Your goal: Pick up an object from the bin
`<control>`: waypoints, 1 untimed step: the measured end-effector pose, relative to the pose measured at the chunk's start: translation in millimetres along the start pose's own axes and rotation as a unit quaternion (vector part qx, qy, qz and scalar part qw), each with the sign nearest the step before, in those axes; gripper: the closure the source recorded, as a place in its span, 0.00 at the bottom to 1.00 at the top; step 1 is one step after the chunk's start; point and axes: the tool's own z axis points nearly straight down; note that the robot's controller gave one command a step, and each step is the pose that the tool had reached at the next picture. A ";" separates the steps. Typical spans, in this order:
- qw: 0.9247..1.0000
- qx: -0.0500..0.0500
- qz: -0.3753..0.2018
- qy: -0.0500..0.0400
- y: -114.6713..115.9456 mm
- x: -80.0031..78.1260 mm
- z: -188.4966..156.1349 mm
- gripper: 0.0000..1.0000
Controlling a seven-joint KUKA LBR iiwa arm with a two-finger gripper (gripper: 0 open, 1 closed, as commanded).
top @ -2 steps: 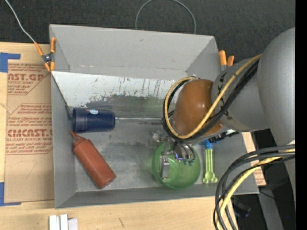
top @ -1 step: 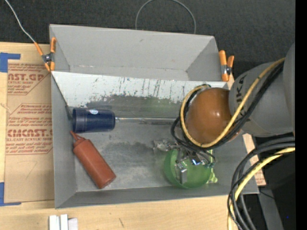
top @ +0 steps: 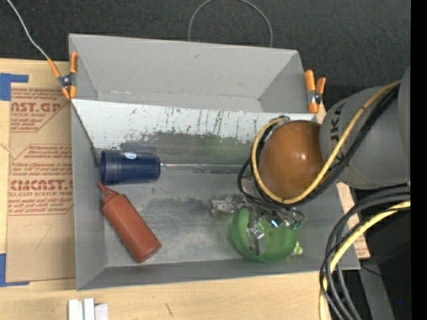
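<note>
one gripper [top: 263, 231] is hanging low in the near right corner of the bin [top: 200, 105], right on top of a green round thing [top: 283, 247]. its metal tip is showing against the green, so we are judging that it is touching that thing or just above it. we are not able to tell whether the gripper is apart or together, or clamped on anything: the arm's orange cover [top: 290, 159] and its cables are hiding much of it.

we are reading this as the grasping step, with the lift not yet done, since the green thing is sitting on the bin floor. the next move is calling for a firm closing on the rounded body, which may slip or roll, and then a straight rise clear of the near wall.

just to the left of the gripper a small grey bit [top: 223, 207] is lying. well apart, at the far left, a blue cup [top: 130, 167] is lying on its side, and a red bottle [top: 130, 225] is lying slantwise below it.
</note>
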 end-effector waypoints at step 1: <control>0.998 0.002 0.069 -0.008 -54.7 -7.9 2.4 0.00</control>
